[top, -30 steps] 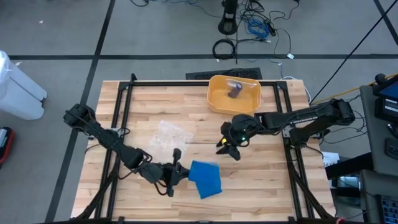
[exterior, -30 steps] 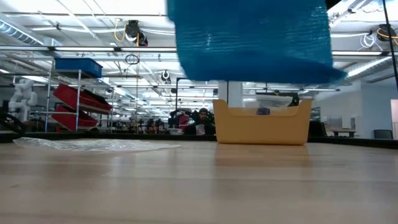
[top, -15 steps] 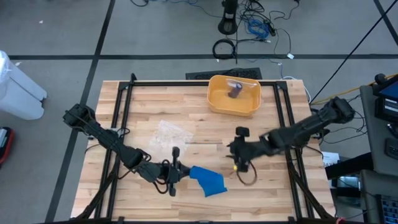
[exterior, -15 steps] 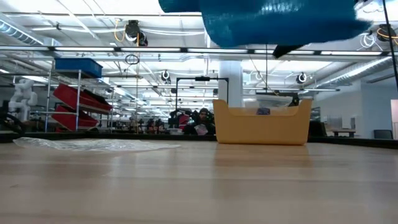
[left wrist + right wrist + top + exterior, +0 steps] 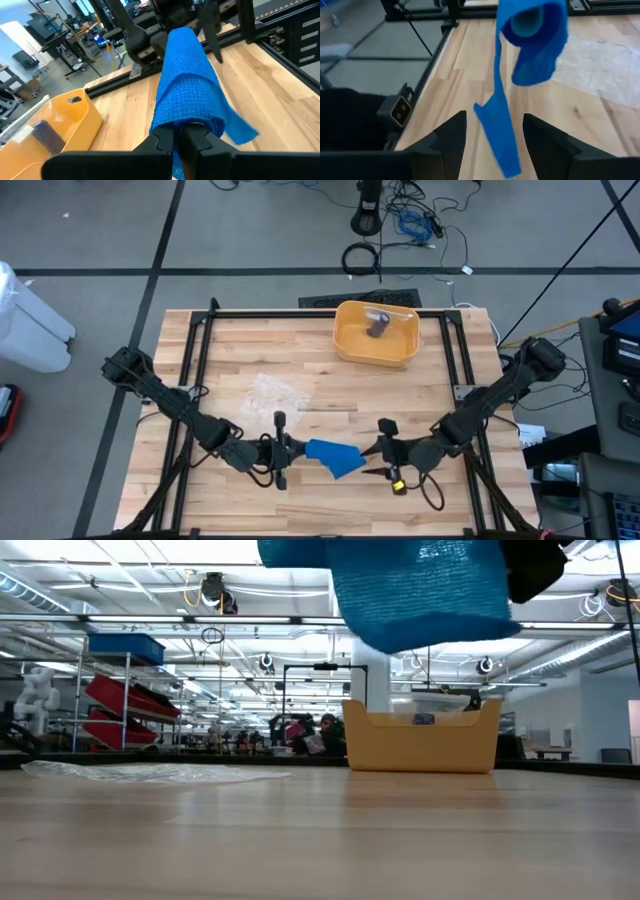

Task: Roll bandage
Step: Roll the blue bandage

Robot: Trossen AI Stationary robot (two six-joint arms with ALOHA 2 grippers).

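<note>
Left gripper point(image 5: 285, 454) is clamped on one end of the blue bandage point(image 5: 333, 457), holding it up off the wooden table point(image 5: 240, 350) near the table's front edge. From the left wrist view the two dark fingers point(image 5: 162, 141) pinch the near end of the bandage point(image 5: 187, 90), which stretches away as a loose, partly curled tube.

Right gripper point(image 5: 385, 460) faces it from the other side, just beside the free end, with its fingers point(image 5: 452, 132) spread apart and closed on nothing. In its wrist view the bandage point(image 5: 532, 35) shows an open round end, so some turns are already formed, but a flat tail hangs down from the coil, hanging in line with the gap between the fingers without touching either.

Judging from this, the task is partway through: the cloth is lifted, gripped and loosely coiled, yet the roll is slack and the tail is not wound in. What seems left is for the right gripper to catch the tail, wrap it around the coil and tighten the roll, then set it down.

Farther back on the table sits a yellow tray point(image 5: 350, 343) with a small dark object inside, perhaps where the finished roll belongs; that is a guess. A crumpled clear plastic wrapper point(image 5: 272, 393) lies on the wood behind the left gripper, well apart from the work.
</note>
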